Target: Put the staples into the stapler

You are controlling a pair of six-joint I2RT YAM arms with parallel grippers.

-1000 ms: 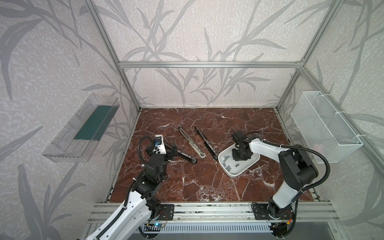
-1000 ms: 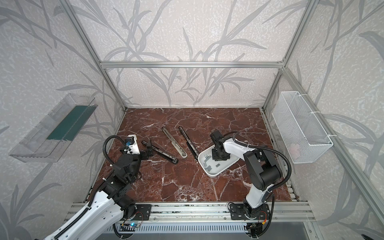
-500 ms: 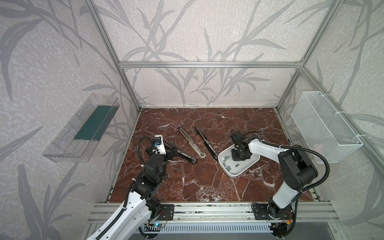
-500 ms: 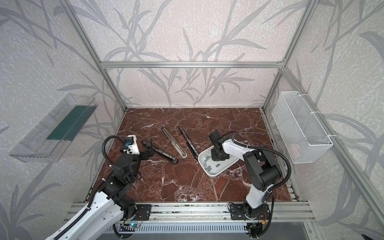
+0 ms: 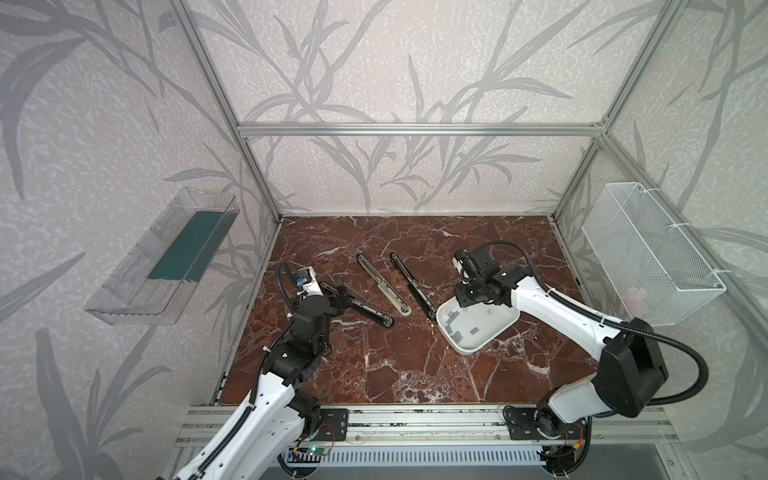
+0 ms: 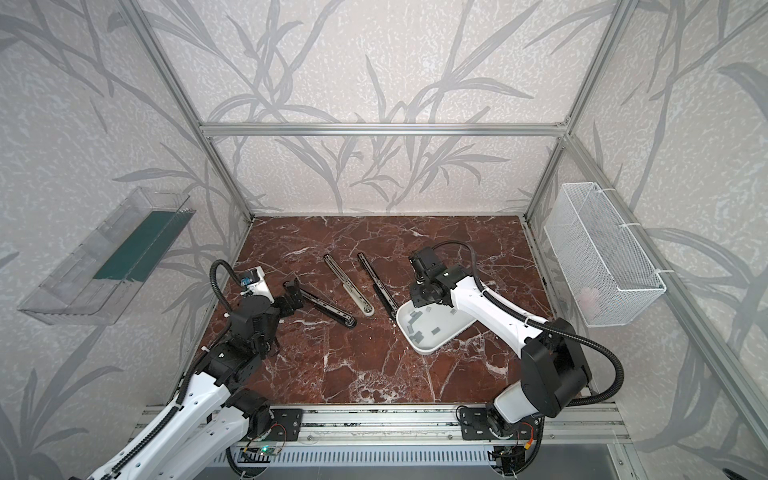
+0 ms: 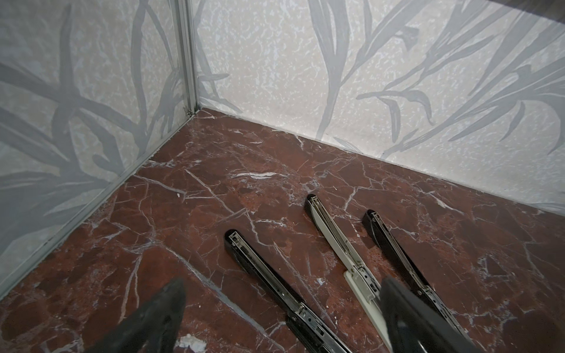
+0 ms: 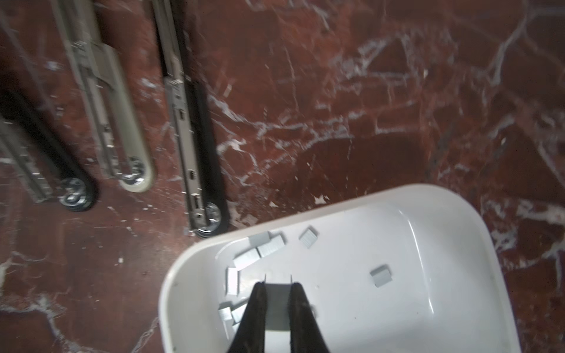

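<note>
Pinching one grey staple strip (image 8: 277, 305) between the fingers (image 8: 260, 308) of the right hand (image 8: 278, 285), held that hand clenched on it and pointed down above the white tray (image 8: 336, 198). Held the strip clear of the tray floor. Found the other staples (image 8: 263, 247) loose in the same tray, most clustered just beside and ahead of the right hand's fingertips, two lying apart on the opposite side. Noted the same in both top views: right hand (image 5: 466, 301) raised well above one end of the tray (image 5: 490, 328), grey staples (image 5: 453, 330) dotted just beside it.

Had the left hand (image 7: 282, 282) released, fingers (image 7: 159, 318) spread wide, grasping nothing, high over the counter (image 7: 214, 171). Saw the near black stapler (image 7: 269, 281) opened flat, running out ahead from between those spread fingers. Could not tell whether either finger touched it. Made out the cream stapler (image 7: 336, 244) next beyond, on the side toward the right hand, and the far black stapler (image 7: 394, 244) past that, both opened flat with metal rails up. Found the round end of the far black stapler (image 8: 186, 122) just beside the tray rim, close ahead of the right hand; could not tell whether touching.
</note>
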